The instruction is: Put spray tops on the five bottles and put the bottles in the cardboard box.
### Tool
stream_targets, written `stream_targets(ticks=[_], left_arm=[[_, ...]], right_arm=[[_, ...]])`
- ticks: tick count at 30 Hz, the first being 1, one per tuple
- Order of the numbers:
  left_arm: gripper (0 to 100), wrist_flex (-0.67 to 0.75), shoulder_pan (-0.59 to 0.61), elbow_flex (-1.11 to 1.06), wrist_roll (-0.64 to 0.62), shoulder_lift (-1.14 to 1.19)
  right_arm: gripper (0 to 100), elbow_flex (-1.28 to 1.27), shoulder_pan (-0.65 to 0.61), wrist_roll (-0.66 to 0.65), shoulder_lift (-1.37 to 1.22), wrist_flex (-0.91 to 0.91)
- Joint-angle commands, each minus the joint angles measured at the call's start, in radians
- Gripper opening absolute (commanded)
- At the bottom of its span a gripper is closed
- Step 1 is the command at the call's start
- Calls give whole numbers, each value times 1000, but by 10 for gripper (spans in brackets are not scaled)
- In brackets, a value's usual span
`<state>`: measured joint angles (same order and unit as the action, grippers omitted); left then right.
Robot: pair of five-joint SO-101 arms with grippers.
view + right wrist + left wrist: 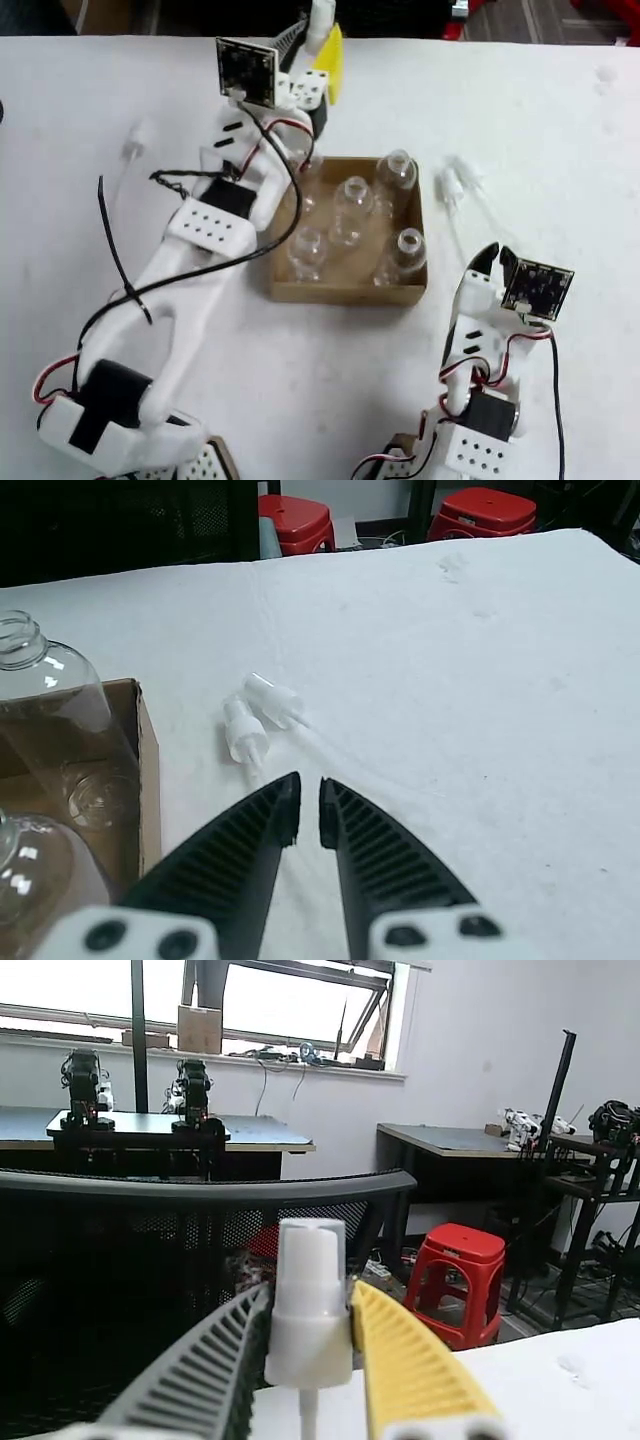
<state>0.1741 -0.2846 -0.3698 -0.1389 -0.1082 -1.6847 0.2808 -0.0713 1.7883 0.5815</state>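
At the lower right of the high view, the right gripper (307, 783) is closed to a slit, holding nothing. Just beyond it, 2 loose spray tops (255, 712) lie beside the cardboard box (345, 293), mid-frame, which holds uncapped bottles (352, 203). At top centre, the left gripper (310, 1305) pinches 1 white spray top (310, 1255).

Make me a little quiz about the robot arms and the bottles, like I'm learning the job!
1. How many bottles stand in the box?
2. True or false: the left gripper holds a spray top.
3. Where do the two loose tops lie?
A) in the box
B) on the table, just ahead of the right gripper
C) screwed on bottles

Key: 1) five; 2) true; 3) B
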Motion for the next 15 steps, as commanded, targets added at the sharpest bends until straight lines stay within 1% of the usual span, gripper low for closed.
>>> stream_targets(ticks=[1,10,15], left_arm=[[20,35,21,9,14,-5],[20,40,44,25,14,21],[20,126,47,28,14,77]], right_arm=[[21,-6,-12,0,2,-27],[21,-6,-12,-2,2,-27],[21,-6,-12,-2,2,-27]])
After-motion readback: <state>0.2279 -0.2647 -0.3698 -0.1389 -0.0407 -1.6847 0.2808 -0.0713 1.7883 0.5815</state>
